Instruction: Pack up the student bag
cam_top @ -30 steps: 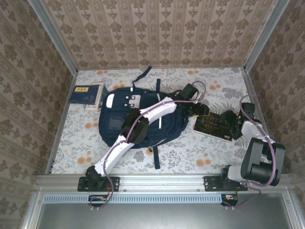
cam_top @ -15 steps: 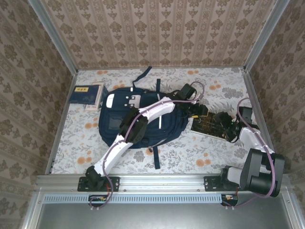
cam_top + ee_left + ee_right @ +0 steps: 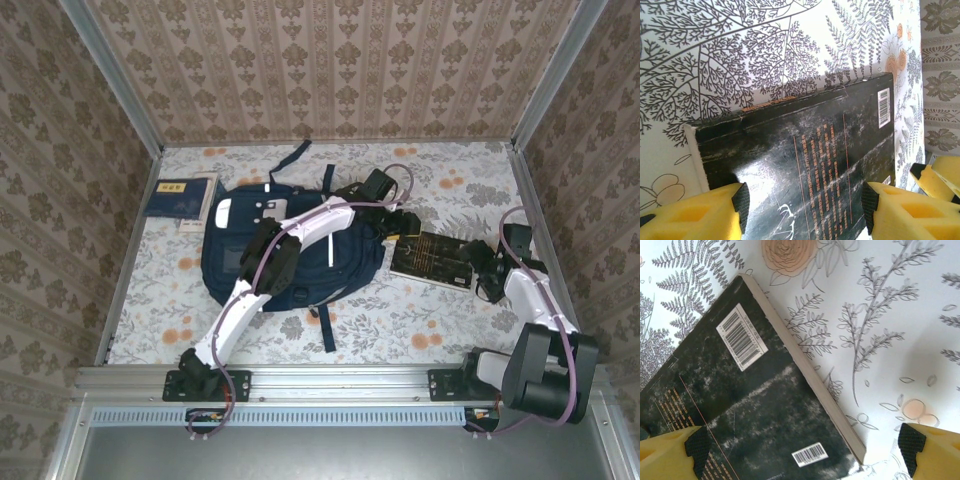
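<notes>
The large navy-blue fabric backpack (image 3: 350,262), with white stripes and pale front patches, lies flat left of centre in the top view, on a white tablecloth printed with grey ferns and orange flowers (image 3: 440,325); one dark strap trails toward the top of the frame, another toward the bottom. The white left arm crosses the backpack diagonally from the lower left; the left claw (image 3: 397,228) sits just past the bag's right edge, at the upper-left corner of a flat black hardcover book with thin orange lettering (image 3: 432,260). That book lies just right of the backpack, its long side running left to right, slightly tilted.

In the left wrist view the yellow foam pads (image 3: 690,215) stand apart in the bottom corners with the black cover filling the gap; whether they rest on it cannot be told. The book's spine runs along the upper edge there; a white barcode label (image 3: 883,107) sits at the far right.

The right claw (image 3: 480,262) is at the book's right end, spread wide; its pads (image 3: 667,455) flank the book's corner in the right wrist view, clamped on nothing.

A smaller navy-blue book with a yellow label (image 3: 178,195) lies at the upper left, near the backpack.
</notes>
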`<move>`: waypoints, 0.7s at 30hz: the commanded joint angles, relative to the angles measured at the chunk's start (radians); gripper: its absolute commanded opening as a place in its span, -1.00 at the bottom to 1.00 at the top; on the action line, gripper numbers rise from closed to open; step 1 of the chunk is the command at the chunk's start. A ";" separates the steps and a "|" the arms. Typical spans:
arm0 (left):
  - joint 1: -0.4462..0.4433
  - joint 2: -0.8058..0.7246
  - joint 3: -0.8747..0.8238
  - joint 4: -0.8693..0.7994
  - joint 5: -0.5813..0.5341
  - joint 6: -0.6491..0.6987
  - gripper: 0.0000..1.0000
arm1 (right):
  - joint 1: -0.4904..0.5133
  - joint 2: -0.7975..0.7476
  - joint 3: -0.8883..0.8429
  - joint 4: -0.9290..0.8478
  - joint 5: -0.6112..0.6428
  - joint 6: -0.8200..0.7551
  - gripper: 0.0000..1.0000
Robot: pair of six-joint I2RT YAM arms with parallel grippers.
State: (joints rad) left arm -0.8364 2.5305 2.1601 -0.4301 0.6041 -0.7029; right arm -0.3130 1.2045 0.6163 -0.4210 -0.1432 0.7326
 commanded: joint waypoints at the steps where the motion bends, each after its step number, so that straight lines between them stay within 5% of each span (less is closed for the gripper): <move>1: 0.008 -0.039 -0.013 -0.058 -0.038 0.034 0.28 | 0.005 0.073 0.035 0.029 -0.073 -0.029 0.96; 12: 0.008 -0.042 0.030 -0.206 -0.214 0.113 0.35 | 0.039 0.136 0.051 0.039 -0.130 -0.050 0.93; 21: 0.013 -0.094 -0.038 -0.101 -0.126 0.113 0.35 | 0.042 0.138 0.048 0.029 -0.121 -0.053 0.93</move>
State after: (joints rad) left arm -0.8463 2.5011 2.1647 -0.5274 0.4652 -0.6109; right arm -0.2756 1.3376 0.6407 -0.3897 -0.2516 0.7017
